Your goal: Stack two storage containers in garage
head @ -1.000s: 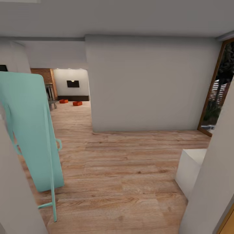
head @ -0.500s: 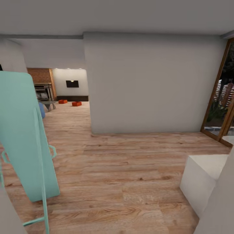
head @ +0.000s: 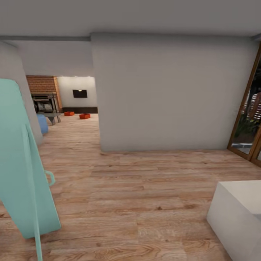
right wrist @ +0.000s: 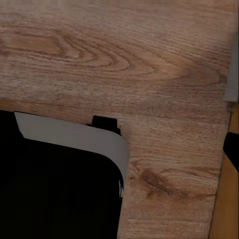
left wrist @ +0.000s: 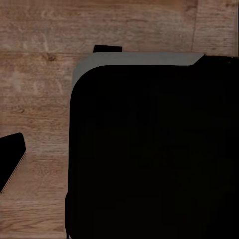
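The two storage containers are small orange-red boxes far down the pale wood-plank floor (head: 145,188) in the head view, one (head: 69,113) left of the other (head: 85,116), both on the living room floor below a black wall TV (head: 79,93). In the left wrist view one dark fingertip (left wrist: 11,162) of my left gripper shows at the picture's edge over wood planks, beside my black base (left wrist: 149,149). In the right wrist view a dark fingertip (right wrist: 232,149) of my right gripper sits at the edge, with the base (right wrist: 55,189) at the lower left. Neither gripper's opening is visible.
A tall teal panel (head: 20,163) leans close at the left. A white wall block (head: 170,94) stands ahead, with the passage to the living room on its left. A white box (head: 239,214) sits near right. A wood-framed glass door (head: 250,119) is right. A brick fireplace (head: 43,94), blue seat (head: 42,123).
The whole head view has shifted: the camera moved forward. The teal panel slid left, the near white wall edges left the frame, and more of the living room shows.
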{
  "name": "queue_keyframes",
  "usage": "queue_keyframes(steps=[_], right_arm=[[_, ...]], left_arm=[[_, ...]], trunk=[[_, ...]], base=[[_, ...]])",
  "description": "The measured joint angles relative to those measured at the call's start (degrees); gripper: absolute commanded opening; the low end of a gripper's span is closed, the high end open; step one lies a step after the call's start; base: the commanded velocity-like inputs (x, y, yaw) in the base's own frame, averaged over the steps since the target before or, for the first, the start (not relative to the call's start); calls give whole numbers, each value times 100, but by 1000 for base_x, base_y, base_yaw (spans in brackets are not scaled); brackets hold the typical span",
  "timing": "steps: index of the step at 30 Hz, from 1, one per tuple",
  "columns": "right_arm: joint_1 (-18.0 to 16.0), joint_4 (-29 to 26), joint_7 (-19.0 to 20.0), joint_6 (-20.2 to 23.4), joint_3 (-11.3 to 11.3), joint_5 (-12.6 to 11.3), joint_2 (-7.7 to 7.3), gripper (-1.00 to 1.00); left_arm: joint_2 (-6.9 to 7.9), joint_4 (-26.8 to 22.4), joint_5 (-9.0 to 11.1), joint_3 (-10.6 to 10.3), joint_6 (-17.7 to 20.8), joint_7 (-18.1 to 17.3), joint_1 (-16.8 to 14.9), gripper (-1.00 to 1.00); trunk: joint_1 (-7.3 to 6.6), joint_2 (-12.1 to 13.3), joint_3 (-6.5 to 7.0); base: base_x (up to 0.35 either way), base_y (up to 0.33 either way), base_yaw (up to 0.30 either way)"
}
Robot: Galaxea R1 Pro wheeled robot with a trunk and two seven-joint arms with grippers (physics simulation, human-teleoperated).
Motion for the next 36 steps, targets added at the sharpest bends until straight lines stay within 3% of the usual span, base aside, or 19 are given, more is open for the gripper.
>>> queue_keyframes(steps=[36], right_arm=[[0, 0, 17, 8, 8, 8, -18, 100]], left_arm=[[0, 0, 0, 0, 0, 0, 0, 100]], trunk=[[0, 0, 0]], base=[[323, 0, 0]])
